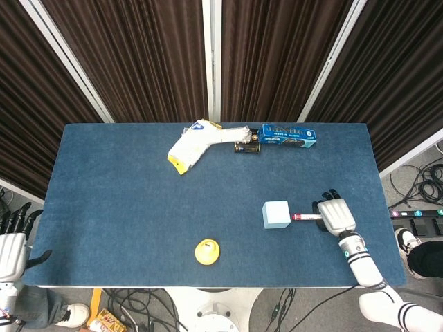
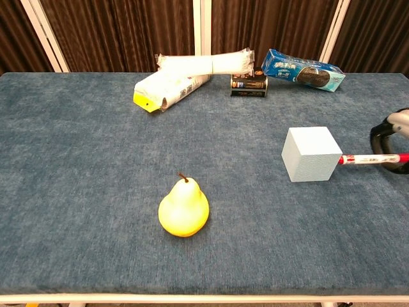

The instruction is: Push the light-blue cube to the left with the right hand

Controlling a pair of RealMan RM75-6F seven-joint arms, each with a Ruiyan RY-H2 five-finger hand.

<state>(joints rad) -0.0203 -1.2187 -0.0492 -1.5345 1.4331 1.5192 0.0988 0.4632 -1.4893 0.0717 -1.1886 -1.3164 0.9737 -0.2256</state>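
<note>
- Right hand (image 1: 336, 216): pale grey-white shell over the back, dark fingers (image 1: 331, 195) toward 12 o'clock.
- Right wrist: silver-grey cuff with small teal-green indicator dot; white forearm segments with dark joint ring toward 5 o'clock.
- Left hand (image 1: 12, 243): same white shell, black fingers, dark thumb toward 3 o'clock.
- Chest view: black curved parts and some pale shell of right hand at frame edge.

the right arm comes up from the lower right corner of the head view, forearm angled toward the upper left, ending in the right hand (image 1: 335, 215) at right of centre, back of the hand facing up and fingers pointing toward the top of the frame. it holds a thin red-and-white stick (image 1: 306, 216) that points left. in the chest view its dark fingers (image 2: 391, 142) and part of its pale shell show at the right edge. the left hand (image 1: 14, 238) sits at the lower left edge, dark fingers spread upward, holding nothing.
</note>
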